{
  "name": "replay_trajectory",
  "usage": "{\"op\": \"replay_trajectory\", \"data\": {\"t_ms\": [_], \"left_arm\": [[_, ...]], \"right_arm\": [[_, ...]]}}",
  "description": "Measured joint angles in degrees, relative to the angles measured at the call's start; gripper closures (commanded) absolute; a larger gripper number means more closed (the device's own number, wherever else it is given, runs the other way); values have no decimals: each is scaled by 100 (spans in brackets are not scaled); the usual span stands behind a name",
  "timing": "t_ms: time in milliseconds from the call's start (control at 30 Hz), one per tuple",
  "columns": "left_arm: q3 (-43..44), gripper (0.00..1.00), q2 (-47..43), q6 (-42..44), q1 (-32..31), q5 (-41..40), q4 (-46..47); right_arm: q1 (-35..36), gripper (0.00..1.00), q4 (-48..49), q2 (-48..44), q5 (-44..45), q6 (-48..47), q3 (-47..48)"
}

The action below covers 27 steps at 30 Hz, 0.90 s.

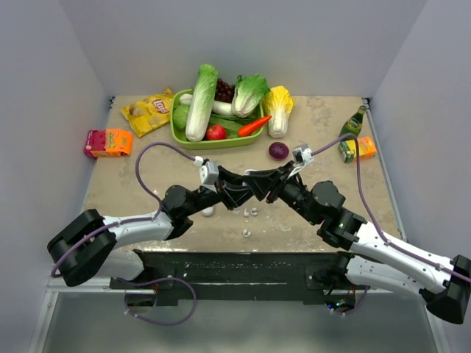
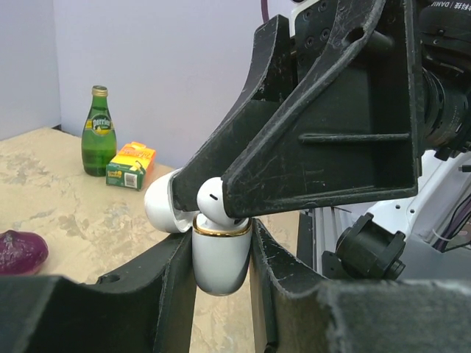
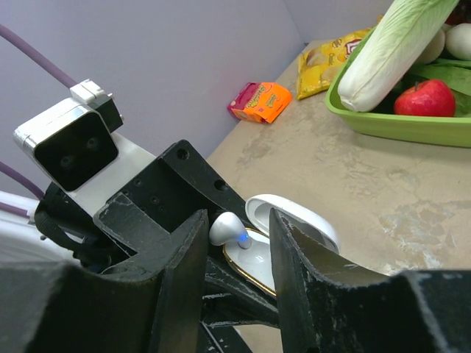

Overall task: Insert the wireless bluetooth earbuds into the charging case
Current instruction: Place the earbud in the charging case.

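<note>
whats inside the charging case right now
One earbud pokes out of the open charging case, only partly in. Most of the inside is covered by the right gripper, so a second one cannot be told.

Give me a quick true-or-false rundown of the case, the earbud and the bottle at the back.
1. The left fingers clamp the case. True.
2. The case lid is closed. False: the lid stands open.
3. An earbud sits at the case's opening, between the right fingers. True.
4. The green bottle lies on its side. False: the bottle stands upright beside a small carton.
</note>
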Motion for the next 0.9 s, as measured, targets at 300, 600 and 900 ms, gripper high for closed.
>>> {"op": "replay_trajectory", "data": {"t_ms": [300, 600, 900], "left_arm": [[-46, 100, -4, 9, 2, -153, 11], [-66, 100, -4, 22, 4, -221, 55], [-79, 100, -4, 109, 4, -289, 105]], "right_arm": [[11, 45, -400, 33, 94, 85, 195], [11, 40, -837, 31, 350, 83, 376], [11, 34, -1434, -15, 581, 26, 743]]}}
